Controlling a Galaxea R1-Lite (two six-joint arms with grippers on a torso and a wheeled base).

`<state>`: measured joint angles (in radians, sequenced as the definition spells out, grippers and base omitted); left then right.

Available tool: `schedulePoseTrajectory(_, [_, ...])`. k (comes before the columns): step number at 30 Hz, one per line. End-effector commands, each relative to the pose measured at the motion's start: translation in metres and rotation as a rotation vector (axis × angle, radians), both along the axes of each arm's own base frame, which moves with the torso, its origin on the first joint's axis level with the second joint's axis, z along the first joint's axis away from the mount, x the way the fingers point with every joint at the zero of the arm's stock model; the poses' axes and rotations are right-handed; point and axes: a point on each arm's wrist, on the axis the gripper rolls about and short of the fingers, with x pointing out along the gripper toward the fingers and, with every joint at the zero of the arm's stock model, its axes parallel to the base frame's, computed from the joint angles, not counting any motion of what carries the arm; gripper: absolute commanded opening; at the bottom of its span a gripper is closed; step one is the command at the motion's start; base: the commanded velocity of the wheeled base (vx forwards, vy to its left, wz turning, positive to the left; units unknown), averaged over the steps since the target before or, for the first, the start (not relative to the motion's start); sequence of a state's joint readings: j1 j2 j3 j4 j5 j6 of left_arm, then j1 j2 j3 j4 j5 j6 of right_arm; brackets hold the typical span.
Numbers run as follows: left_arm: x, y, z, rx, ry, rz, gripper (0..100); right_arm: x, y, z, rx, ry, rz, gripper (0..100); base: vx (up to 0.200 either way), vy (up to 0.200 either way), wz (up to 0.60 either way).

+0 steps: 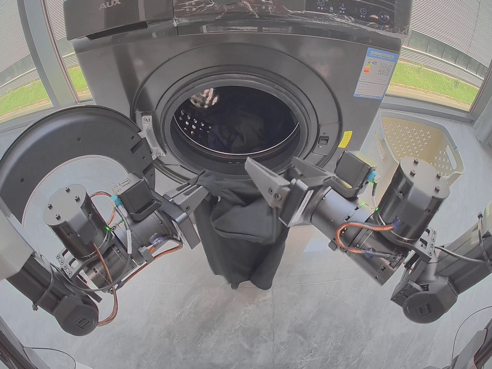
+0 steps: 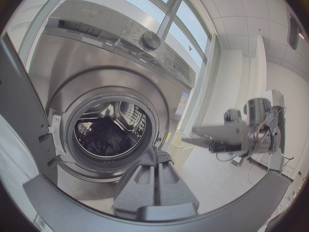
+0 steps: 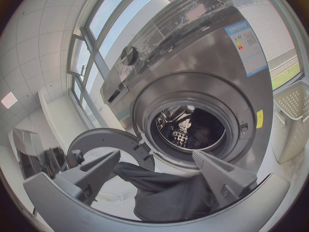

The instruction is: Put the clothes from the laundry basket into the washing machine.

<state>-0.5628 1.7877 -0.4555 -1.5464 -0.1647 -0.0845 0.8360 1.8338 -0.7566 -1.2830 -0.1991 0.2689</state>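
Washer door (image 1: 66,149) stood open behind; left gripper (image 1: 201,184) was clamped on a dark garment (image 1: 241,247), right gripper (image 3: 156,153) gaped wide beside it.

grey stone-look floor (image 1: 307,324); washing machine (image 1: 118,73) stands on it, laundry basket (image 1: 415,139) just beside, right.

A plain charcoal-black cloth garment (image 1: 241,242) contrasted with the silver-grey metal front-loading washing machine (image 1: 118,73), which carried a blue-and-white rectangular label (image 1: 375,73) and a small yellow sticker (image 1: 345,139). The cream plastic laundry basket (image 1: 417,139) was patterned with small star-shaped holes; the pale grey stone floor (image 1: 205,324) was faintly veined.
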Motion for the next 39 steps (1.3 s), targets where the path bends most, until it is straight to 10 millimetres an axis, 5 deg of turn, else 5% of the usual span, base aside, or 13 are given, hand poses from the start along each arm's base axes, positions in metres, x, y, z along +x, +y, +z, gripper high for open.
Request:
schedulePoseTrajectory(1, [-0.009, 0.002, 0.015, -0.036, -0.043, -0.014, 0, -0.002, -0.004, -0.020, -0.064, 0.056, 0.001, 100, 0.000, 0.000, 0.00])
schedulePoseTrajectory(17, [-0.001, -0.002, 0.029, -0.101, -0.072, 0.026, 0, -0.007, 0.004, -0.069, -0.270, 0.105, 0.090, 100, 0.000, 0.000, 0.00])
schedulePoseTrajectory(39, [0.004, -0.003, 0.035, -0.118, -0.091, 0.045, 0, 0.014, 0.055, -0.089, -0.272, -0.023, 0.157, 100, 0.000, 0.000, 0.00])
